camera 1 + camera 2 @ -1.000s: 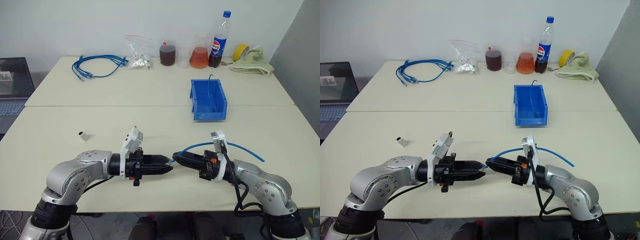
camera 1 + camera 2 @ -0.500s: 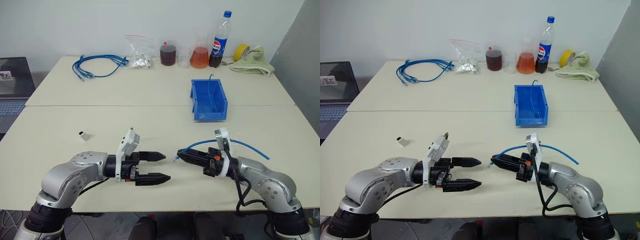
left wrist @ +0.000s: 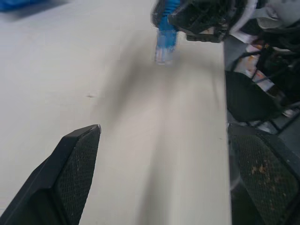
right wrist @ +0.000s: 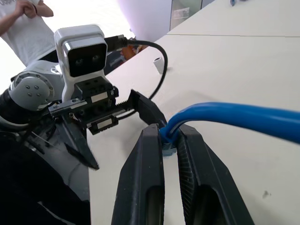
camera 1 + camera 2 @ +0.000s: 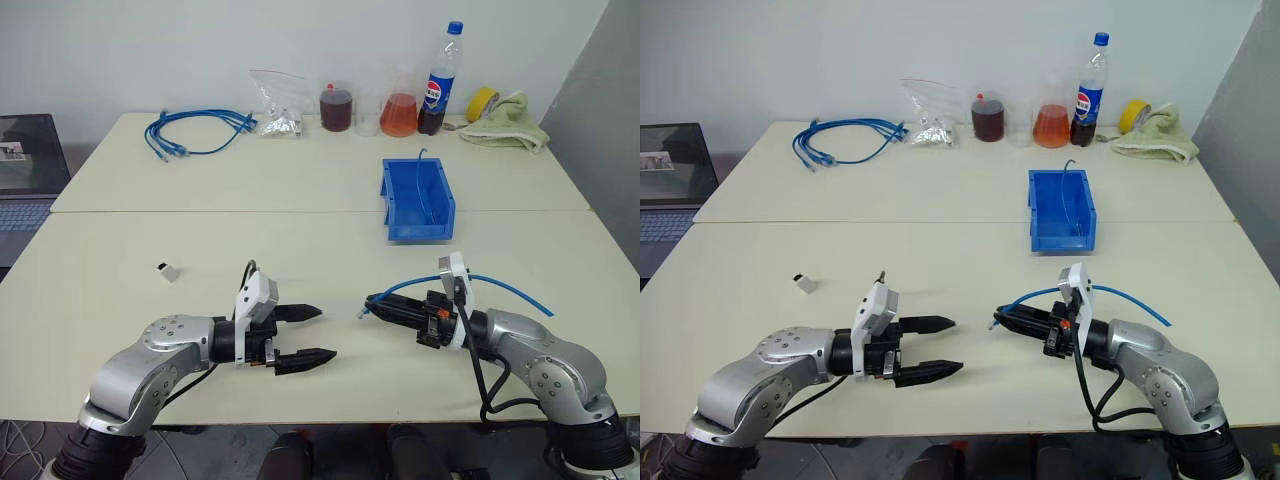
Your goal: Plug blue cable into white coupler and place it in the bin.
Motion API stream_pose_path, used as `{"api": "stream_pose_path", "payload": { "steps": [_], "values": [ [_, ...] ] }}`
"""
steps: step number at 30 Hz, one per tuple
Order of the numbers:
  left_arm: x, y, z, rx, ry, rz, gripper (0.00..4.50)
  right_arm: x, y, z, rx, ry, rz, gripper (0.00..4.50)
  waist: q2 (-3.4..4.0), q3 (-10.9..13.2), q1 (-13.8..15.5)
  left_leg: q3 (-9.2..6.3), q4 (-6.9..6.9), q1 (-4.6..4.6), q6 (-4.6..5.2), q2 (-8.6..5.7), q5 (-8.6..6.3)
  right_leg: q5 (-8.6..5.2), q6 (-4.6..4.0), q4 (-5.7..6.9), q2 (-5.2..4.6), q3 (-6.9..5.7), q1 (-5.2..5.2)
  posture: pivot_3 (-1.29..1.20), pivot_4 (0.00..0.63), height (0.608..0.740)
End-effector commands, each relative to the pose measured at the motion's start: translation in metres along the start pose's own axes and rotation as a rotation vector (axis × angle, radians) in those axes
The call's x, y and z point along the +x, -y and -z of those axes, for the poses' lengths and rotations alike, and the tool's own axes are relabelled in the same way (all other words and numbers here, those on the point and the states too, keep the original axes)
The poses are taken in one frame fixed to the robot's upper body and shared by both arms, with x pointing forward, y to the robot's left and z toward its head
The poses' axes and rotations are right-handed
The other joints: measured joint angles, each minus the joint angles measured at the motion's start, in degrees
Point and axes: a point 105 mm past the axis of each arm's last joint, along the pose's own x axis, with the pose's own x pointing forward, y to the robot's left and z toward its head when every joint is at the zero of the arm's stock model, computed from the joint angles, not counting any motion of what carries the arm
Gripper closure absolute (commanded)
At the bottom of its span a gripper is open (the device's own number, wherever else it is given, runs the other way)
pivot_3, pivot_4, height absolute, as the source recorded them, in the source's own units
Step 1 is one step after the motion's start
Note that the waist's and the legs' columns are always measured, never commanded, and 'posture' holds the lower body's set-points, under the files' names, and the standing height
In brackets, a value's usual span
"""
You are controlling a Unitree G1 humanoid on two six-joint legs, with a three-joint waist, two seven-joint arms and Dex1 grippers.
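Cream laminate is what the two-part surface (image 5: 300, 235) is made of, and most of the loose things in the scene are carried on it. The most visible change lies with the left gripper (image 5: 305, 334): a second ago its fingers were shut tip to tip against the right gripper (image 5: 376, 304), and now they are spread wide with nothing between them, while a clear gap has opened between the two arms. The cable has therefore been passed fully to the right side, and the left gripper is judged free to fetch the white coupler (image 5: 168, 270), which lies untouched on the surface well off to its left. The plugging step is thus judged not yet begun. The bin (image 5: 417, 201) stands beyond the grippers, across the seam between the two halves, and a thin blue cable is seen leaning inside it, its end rising above the back wall; no coupler can be made out there. The blue cable (image 5: 500, 289) is clenched near its plug by the closed right gripper, arching back over that wrist, and its small clear plug (image 3: 162, 49) juts toward the left gripper. A coiled bundle of blue cables (image 5: 195, 130) is left at the far edge.
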Motion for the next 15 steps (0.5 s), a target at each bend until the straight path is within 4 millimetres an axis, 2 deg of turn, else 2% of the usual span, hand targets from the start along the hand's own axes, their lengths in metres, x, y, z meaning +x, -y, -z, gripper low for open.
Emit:
{"api": "stream_pose_path", "payload": {
  "steps": [1, 5, 8, 11, 15],
  "values": [
    [-0.012, -0.007, -0.010, 0.088, 0.093, -0.196, 0.00, 0.001, -0.005, 0.000, -0.072, -0.016, -0.030, 4.38, 0.00, 0.00, -0.07, 0.01, 0.00, -0.01, 0.00, 0.00, 0.00, 0.00, 0.00, 0.00, 0.00, -0.01, -0.01, 0.00, 0.150, 0.740],
    [-0.037, -0.006, 0.004, 0.087, 0.111, -0.414, 0.00, 0.002, -0.004, 0.006, -0.084, -0.033, -0.038, 4.38, -0.01, 0.00, -0.04, -0.03, -0.01, -0.01, 0.00, 0.07, 0.00, 0.00, 0.00, -0.02, -0.08, 0.08, -0.04, 0.00, 0.150, 0.740],
    [-0.062, -0.014, 0.008, 0.070, 0.133, -0.580, 0.00, 0.004, -0.002, 0.009, -0.081, -0.035, -0.049, 4.38, -0.02, 0.01, 0.17, -0.05, 0.00, -0.02, 0.00, 0.03, 0.00, 0.00, 0.00, -0.02, -0.14, 0.05, -0.03, 0.00, 0.150, 0.740],
    [-0.100, -0.034, 0.014, 0.030, 0.162, -0.804, 0.00, 0.007, -0.001, 0.010, -0.081, -0.040, -0.071, 4.38, -0.04, 0.02, 0.40, -0.02, 0.02, -0.02, 0.00, 0.02, 0.00, 0.00, 0.00, -0.01, -0.14, -0.07, 0.03, 0.00, 0.150, 0.740],
    [-0.136, -0.044, 0.027, -0.037, 0.130, -0.913, 0.00, 0.011, 0.000, 0.011, -0.089, -0.048, -0.094, 4.38, -0.05, 0.02, 0.22, 0.02, 0.01, 0.03, 0.00, -0.03, 0.00, 0.00, 0.00, 0.00, -0.06, -0.09, 0.06, 0.00, 0.150, 0.740]
  ]
}}
